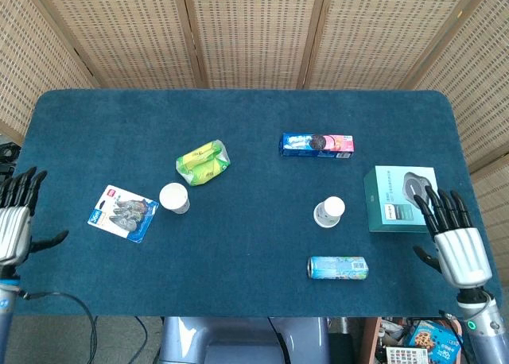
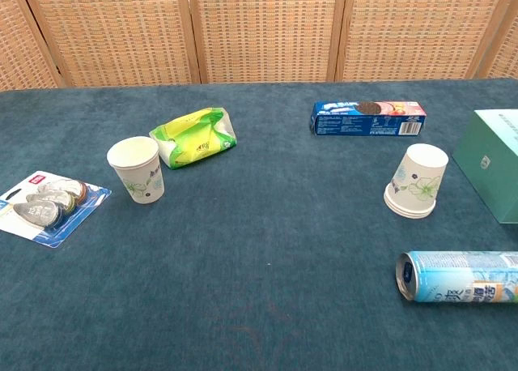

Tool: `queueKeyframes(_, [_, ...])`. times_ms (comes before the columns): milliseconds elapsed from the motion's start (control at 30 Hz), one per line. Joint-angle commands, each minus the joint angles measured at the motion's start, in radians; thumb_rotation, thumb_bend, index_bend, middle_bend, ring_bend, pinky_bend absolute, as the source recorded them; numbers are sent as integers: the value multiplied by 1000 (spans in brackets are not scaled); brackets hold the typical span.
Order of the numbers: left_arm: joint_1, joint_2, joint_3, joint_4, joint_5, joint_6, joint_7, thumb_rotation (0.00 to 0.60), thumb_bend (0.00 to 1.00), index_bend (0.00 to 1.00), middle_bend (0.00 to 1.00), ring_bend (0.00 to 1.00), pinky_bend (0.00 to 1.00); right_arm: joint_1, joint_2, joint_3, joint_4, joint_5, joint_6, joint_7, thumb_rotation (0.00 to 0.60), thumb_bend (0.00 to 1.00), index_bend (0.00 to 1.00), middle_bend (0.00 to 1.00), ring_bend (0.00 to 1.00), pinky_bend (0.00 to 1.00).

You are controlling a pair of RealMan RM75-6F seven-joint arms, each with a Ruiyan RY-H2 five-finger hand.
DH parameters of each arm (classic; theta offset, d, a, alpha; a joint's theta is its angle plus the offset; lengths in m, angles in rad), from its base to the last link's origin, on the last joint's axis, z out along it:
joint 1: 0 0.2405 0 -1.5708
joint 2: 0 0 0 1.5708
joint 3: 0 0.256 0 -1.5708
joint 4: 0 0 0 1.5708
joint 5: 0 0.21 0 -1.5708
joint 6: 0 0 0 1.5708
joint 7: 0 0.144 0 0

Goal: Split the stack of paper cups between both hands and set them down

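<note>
Two paper cups stand apart on table [image 1: 238, 245], upright cup [image 1: 173, 198] at 9 o'clock, inverted cup [image 1: 328, 211] at 3 o'clock, so task looks done, w/ left hand [image 1: 14, 225] & right hand [image 1: 455, 245] empty, fingers spread.

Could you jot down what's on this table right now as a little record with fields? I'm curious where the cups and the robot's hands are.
left cup: upright, mouth up, beside the green packet
right cup: upside down, near the teal box
left hand: open, over the table's left edge, holding nothing
right hand: open, near the table's right edge, holding nothing
other items: cookie box, can lying on its side, blister pack
table: blue cloth
</note>
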State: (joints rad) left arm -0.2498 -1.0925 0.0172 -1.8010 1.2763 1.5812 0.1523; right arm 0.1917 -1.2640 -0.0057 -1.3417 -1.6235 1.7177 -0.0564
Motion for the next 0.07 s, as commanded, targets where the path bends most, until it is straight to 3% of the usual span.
queueKeyframes(33, [43, -1, 32, -10, 48, 31, -9, 600, 123, 0, 0, 0, 0, -37, -20, -11, 29, -32, 50, 35, 600, 0, 0, 0, 0, 0])
queueKeyframes(67, [49, -1, 33, -9, 59, 37, -8, 600, 123, 0, 0, 0, 0, -45, -23, -11, 34, -36, 60, 42, 600, 0, 0, 0, 0, 0])
